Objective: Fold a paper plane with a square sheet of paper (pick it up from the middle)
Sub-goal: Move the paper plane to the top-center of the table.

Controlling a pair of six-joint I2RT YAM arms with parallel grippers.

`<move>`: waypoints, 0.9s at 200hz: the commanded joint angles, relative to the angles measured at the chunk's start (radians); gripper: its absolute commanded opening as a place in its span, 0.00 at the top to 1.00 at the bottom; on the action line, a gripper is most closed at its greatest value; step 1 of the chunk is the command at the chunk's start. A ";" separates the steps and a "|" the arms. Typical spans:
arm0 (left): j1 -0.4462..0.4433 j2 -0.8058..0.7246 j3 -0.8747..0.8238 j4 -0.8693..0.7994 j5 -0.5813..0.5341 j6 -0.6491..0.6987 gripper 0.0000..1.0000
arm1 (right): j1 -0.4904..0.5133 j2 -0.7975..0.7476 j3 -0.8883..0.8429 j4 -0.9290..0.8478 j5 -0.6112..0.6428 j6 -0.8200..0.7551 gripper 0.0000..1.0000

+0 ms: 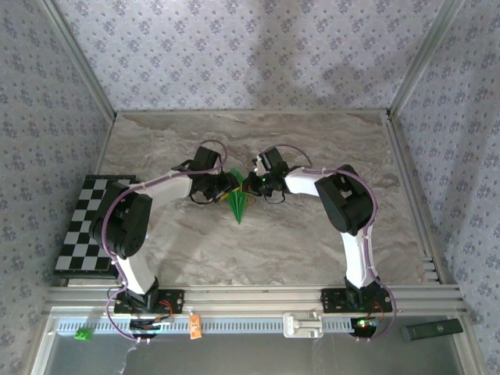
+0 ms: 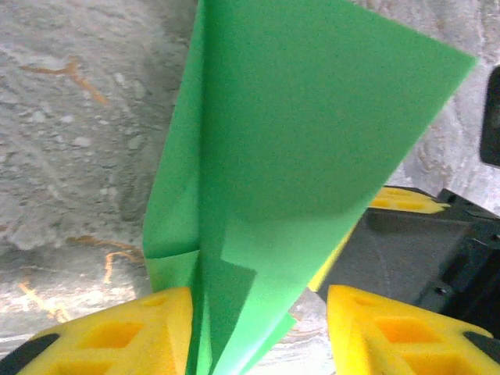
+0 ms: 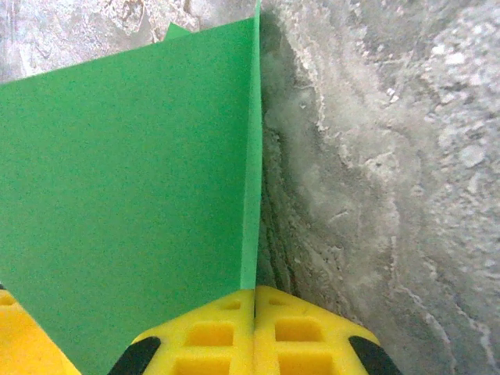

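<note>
Paper plane (image 3: 133, 195) pinched (right fingers (image 3: 305, 328)).

— Where is the paper plane (image 1: 238, 205) sitting?
— Mid-frame over the counter (image 1: 312, 250), between the left end effector (image 1: 225, 186) and the right end effector (image 1: 251, 184), tip pointing down-frame.
— And the board (image 1: 90, 223)?
— Lying at the counter's left edge, a small cube (image 1: 83, 334) sitting below it, lower left.

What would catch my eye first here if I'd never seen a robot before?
First, the bright green folded sheet of paper, pointed like a dart, vivid in the middle of the grey marbled table. The right gripper has its yellow fingers shut on one edge, while the left gripper has its yellow fingers apart with the paper between them. A black-and-white checkered board lies at the table's left edge.
</note>
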 commanded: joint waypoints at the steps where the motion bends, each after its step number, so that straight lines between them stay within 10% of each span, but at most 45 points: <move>1: -0.003 0.023 0.020 -0.053 -0.032 0.012 0.50 | -0.007 -0.034 0.007 -0.027 0.011 0.013 0.98; 180: -0.054 0.013 -0.005 -0.093 0.052 0.047 0.52 | -0.009 -0.033 0.019 -0.016 -0.013 0.050 0.99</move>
